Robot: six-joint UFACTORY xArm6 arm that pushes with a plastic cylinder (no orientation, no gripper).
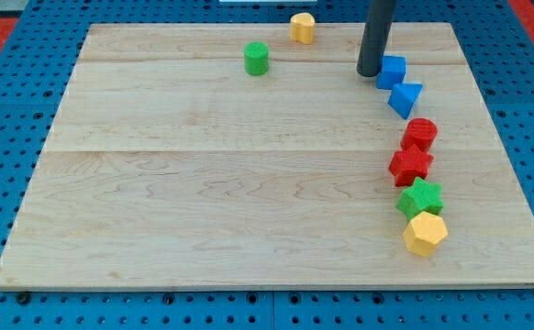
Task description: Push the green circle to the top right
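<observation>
The green circle (256,59) stands in the upper middle of the wooden board (203,183), well short of the top right corner, so we judge the task barely begun: the whole run across to the view's right is left. The yellow block (302,27) sits near it, up and to the right by the top edge, and may lie close to the push line. My tip (369,71) rests on the board well apart to the right of the green circle, just beside the blue cube (392,71), perhaps touching it; we cannot tell. It is a bare rod and carries nothing; no block is being pushed by it that we can confirm. Below the cube a curved line of blocks runs down the right side: blue triangle (405,98), red cylinder (420,134), red star (411,165), green star (420,197), yellow hexagon (425,233). To push rightward we judge my tip must first get to the circle's left side.
</observation>
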